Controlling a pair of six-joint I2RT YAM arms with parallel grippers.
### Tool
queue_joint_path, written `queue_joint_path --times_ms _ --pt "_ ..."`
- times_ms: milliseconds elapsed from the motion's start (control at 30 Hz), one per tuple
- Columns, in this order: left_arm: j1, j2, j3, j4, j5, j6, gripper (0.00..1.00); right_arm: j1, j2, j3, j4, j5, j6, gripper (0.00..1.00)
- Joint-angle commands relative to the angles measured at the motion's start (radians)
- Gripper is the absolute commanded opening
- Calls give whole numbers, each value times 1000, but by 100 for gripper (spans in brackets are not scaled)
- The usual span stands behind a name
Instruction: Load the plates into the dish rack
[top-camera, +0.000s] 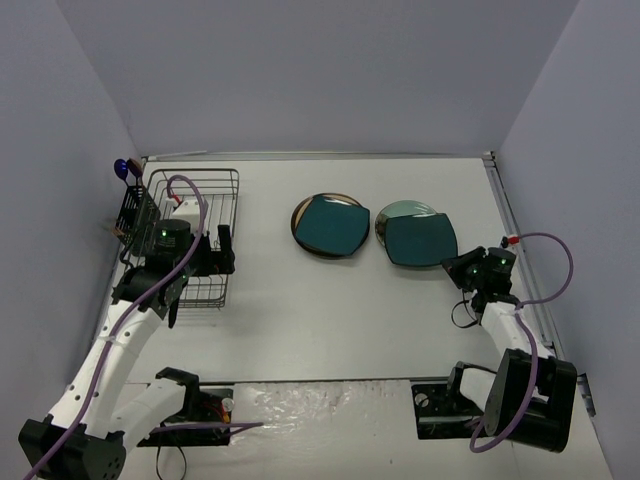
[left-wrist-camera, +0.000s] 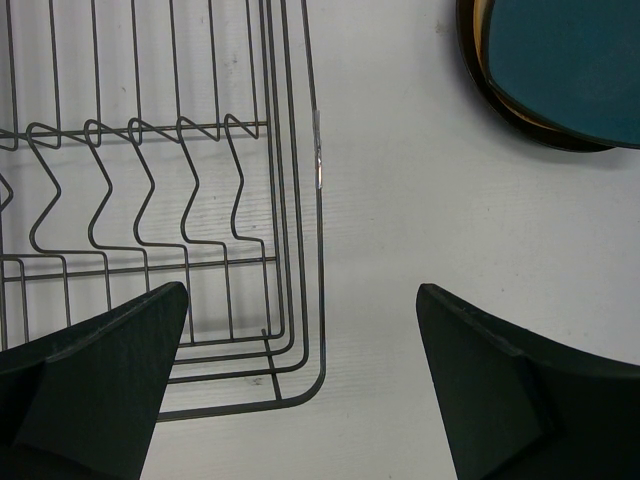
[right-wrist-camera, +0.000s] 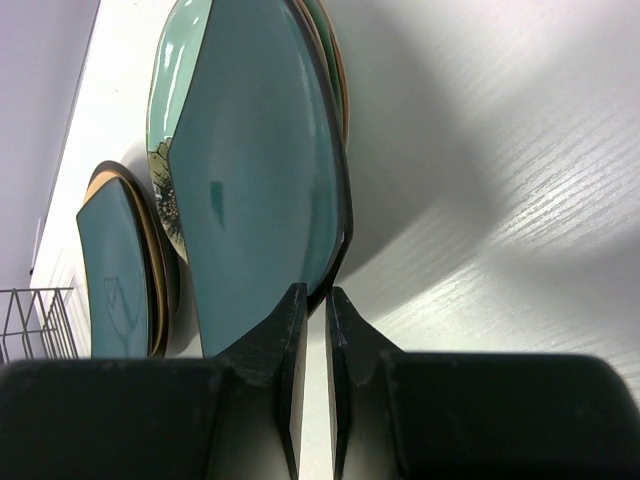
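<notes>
Two stacks of plates lie mid-table. The left one is a dark teal rounded-square plate (top-camera: 332, 225) (left-wrist-camera: 570, 60) on a brown-rimmed round plate (top-camera: 299, 212) (left-wrist-camera: 478, 70). The right one is a second teal plate (top-camera: 420, 240) (right-wrist-camera: 260, 170) over a pale mint plate (top-camera: 400, 209) (right-wrist-camera: 175, 70) and a floral plate (right-wrist-camera: 166, 205). My right gripper (top-camera: 458, 268) (right-wrist-camera: 310, 300) is shut on the near rim of that right teal plate. The black wire dish rack (top-camera: 225, 175) (left-wrist-camera: 320, 250) stands at the left with no plates in it. My left gripper (top-camera: 226, 250) (left-wrist-camera: 300, 385) hangs open over its right near corner, holding nothing.
A black caddy (top-camera: 130, 215) hangs on the rack's left side, with a blue object (top-camera: 122, 168) behind it. Grey walls close in the table on the left, back and right. The right arm's purple cable (top-camera: 550, 270) loops near the right edge.
</notes>
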Motion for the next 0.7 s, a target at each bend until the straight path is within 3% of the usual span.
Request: queue_joint_path --times_ms 0,433,667 --pt "7 7 51 34 7 -4 97 0 -46 -12 -4 8 -13 0" --pt "7 -2 51 29 -7 -1 97 -14 -81 8 -58 57 -38 0" --pt "7 -2 51 26 -8 -1 97 -29 12 26 -9 47 -54 9"
